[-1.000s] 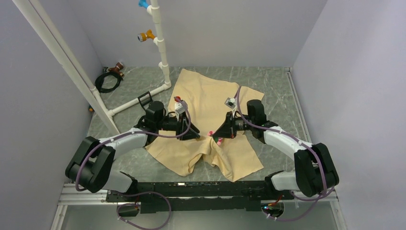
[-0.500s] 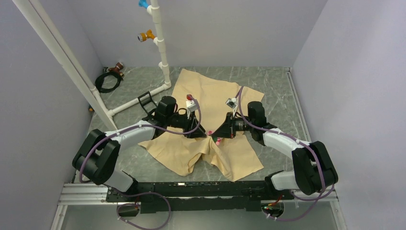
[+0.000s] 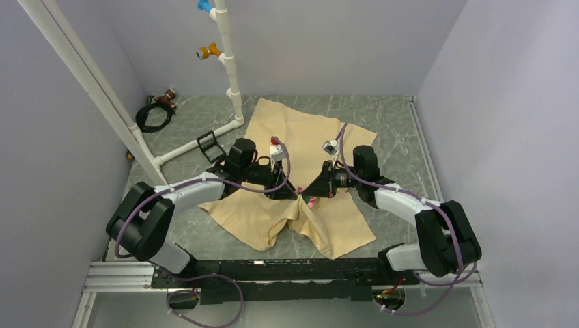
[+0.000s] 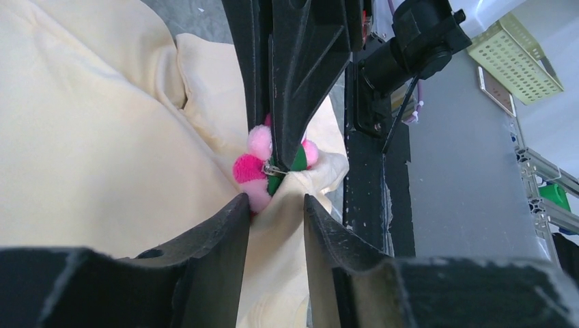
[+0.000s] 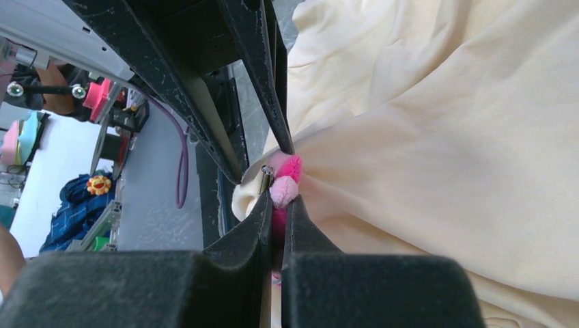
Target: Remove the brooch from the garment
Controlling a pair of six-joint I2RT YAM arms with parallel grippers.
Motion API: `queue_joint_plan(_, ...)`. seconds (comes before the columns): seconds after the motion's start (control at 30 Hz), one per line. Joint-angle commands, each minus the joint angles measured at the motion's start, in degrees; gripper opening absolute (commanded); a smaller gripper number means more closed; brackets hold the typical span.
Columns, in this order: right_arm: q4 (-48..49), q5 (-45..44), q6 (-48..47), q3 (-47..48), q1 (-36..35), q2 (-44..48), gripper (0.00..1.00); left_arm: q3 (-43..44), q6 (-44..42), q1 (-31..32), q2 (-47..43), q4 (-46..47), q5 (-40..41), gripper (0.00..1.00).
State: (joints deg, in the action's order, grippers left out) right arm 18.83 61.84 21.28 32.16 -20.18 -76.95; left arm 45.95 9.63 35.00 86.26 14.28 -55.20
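Pink brooch [image 4: 263, 166] pinned on bunched beige garment [image 4: 89, 157].

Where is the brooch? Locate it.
In the top view, the brooch sits mid-table on the garment's bunched cloth, between the left gripper and the right gripper.

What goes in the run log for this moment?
right gripper: shut on brooch | left gripper: open, at brooch | garment: bunched

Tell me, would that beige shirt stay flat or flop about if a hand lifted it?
Probably flop: the shirt already bunches into soft folds where the right hand pinches the brooch. It looks thin and light, so it would likely drape and drag along. The cloth seems matte, so hardly slippery.
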Motion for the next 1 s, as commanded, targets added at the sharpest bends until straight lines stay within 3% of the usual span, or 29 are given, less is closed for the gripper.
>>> queue_joint_plan(0.0, 4.07, -0.24, 0.86, 0.01, 0.23, 0.14, 0.0, 2.45, 1.37, 1.11, 1.5, 1.73, -1.22, 0.4)
queue_joint_plan(0.6, 1.9, -2.58, -0.43, 0.26, 0.28, 0.67, 0.0, 4.8, 13.14, 1.91, 6.04, 6.79, -2.76, 0.42)
queue_joint_plan(0.97, 1.94, -2.17, -0.93, 0.3, 0.39, 1.37, 0.0, 6.7, 17.51, 1.87, 8.81, 5.57, -2.84, 0.26)
